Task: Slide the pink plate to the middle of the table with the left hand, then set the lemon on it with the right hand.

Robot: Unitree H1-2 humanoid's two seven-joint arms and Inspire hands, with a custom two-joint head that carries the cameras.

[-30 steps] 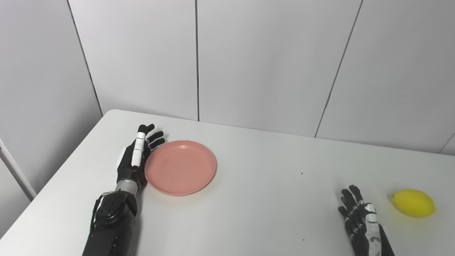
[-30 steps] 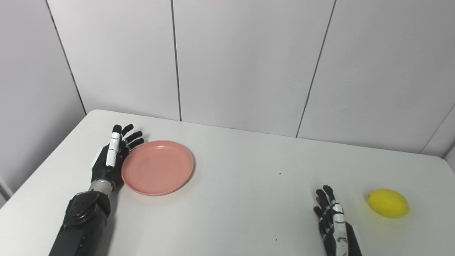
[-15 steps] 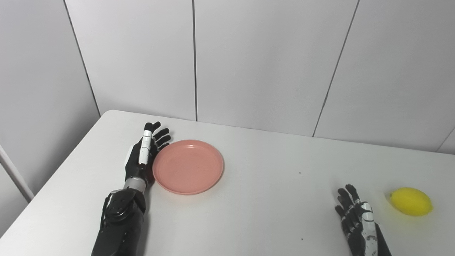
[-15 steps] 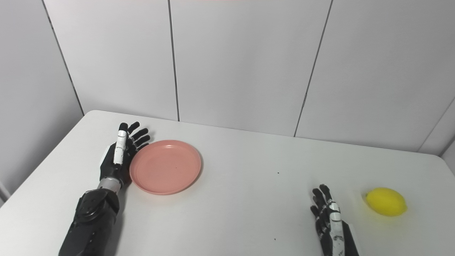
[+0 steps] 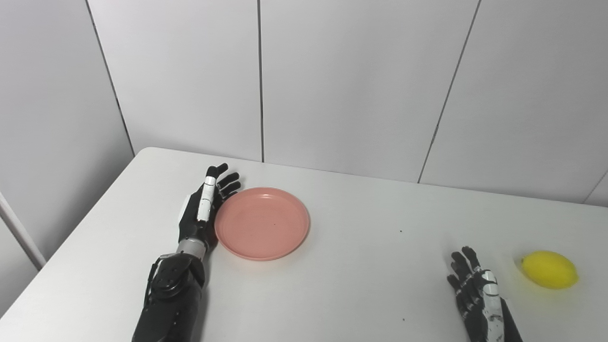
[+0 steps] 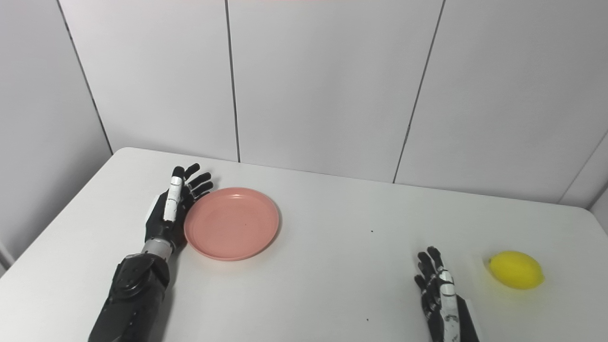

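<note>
Left robot hand [image 5: 202, 213], fingers spread, edge-on against the pink plate [image 5: 262, 223]; the shallow rim may slip past sideways, while the right robot hand [image 5: 477, 294] waits spread, empty, near the lemon [image 5: 549, 270].

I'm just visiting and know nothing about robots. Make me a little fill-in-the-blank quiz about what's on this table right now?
1. The left hand rests against the edge of the ____ plate.
2. The yellow fruit lying near the right hand is a ____.
3. The plate has ____ on it.
4. The right hand holds ____; its fingers are apart.

Missing words: pink; lemon; nothing; nothing
</note>
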